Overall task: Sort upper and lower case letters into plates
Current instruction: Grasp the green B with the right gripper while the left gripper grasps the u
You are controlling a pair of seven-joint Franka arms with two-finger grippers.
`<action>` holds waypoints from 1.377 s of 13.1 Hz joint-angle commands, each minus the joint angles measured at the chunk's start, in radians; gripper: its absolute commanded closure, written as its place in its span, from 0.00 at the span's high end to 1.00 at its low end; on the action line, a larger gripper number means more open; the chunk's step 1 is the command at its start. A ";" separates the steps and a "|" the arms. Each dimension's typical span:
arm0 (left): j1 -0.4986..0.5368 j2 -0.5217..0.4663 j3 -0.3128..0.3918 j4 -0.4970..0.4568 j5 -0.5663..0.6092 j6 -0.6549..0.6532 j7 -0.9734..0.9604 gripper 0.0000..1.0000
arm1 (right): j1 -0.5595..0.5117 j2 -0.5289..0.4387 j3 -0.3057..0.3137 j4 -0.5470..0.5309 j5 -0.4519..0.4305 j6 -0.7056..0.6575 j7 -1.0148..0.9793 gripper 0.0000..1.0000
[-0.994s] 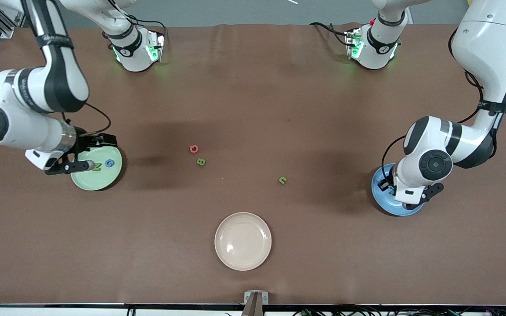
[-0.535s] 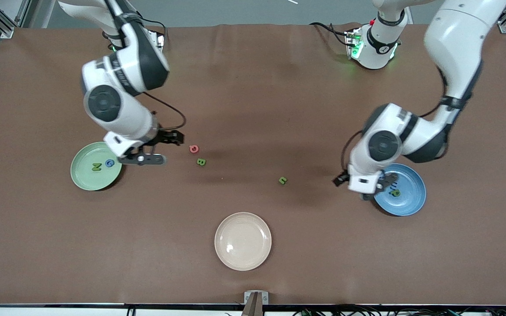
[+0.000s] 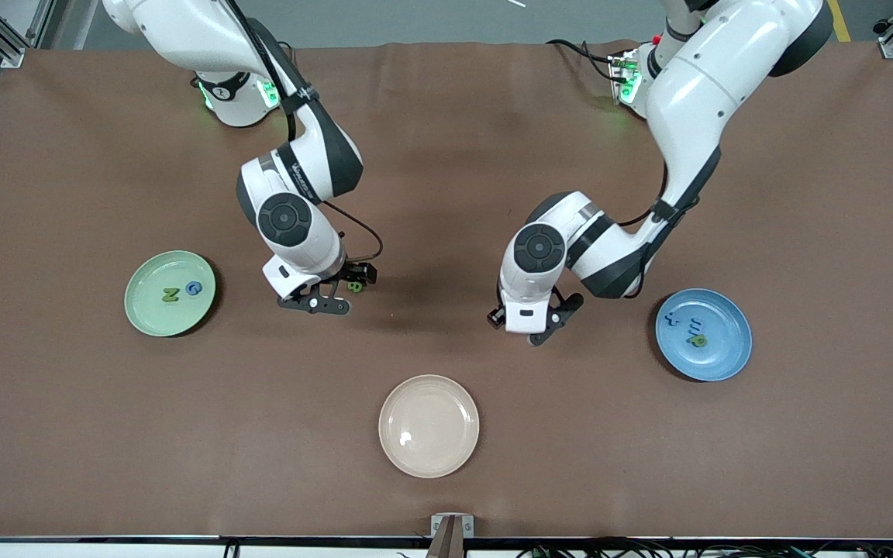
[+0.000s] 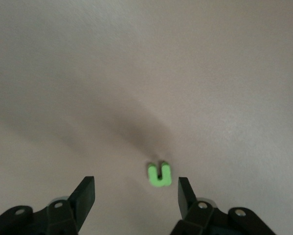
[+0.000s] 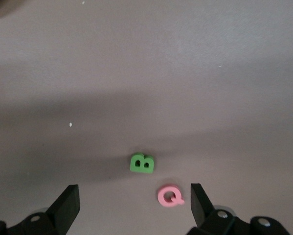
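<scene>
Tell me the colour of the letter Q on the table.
Pink; the letter Q shows best in the right wrist view.

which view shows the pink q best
The right wrist view: the pink Q lies in plain sight beside the green B. In the front view the right arm hides it; the left wrist view misses it.

Both arms mid-table, left pincer and right pincer spread wide, pointing down.

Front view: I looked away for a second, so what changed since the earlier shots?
Both arms left their plates. The right gripper swung from the green plate to over the green B and pink Q; the left gripper moved from the blue plate to over the green u. Jaws open. Letters and plates stayed put.
</scene>
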 commanded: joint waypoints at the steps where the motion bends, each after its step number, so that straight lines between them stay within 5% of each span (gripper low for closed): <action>1: -0.083 0.040 0.083 0.044 0.010 0.045 -0.038 0.67 | 0.044 0.014 -0.010 -0.061 -0.005 0.093 0.091 1.00; 7: -0.114 0.088 0.096 0.066 0.011 0.070 -0.060 0.54 | 0.047 0.072 -0.008 -0.085 -0.005 0.142 0.129 0.97; 8: -0.114 0.088 0.096 0.064 0.011 0.073 -0.060 0.46 | 0.055 0.095 -0.008 -0.088 -0.005 0.178 0.145 0.97; 10: -0.110 0.087 0.096 0.064 0.020 0.075 -0.042 0.04 | 0.063 0.122 -0.008 -0.087 -0.005 0.223 0.157 0.94; 13: -0.065 0.044 0.096 0.055 0.027 0.062 -0.003 0.01 | 0.053 0.128 -0.008 -0.085 -0.005 0.232 0.157 0.84; 18: 0.086 -0.132 0.085 -0.047 0.027 -0.057 0.205 0.01 | 0.060 0.128 -0.008 -0.087 -0.005 0.223 0.157 0.51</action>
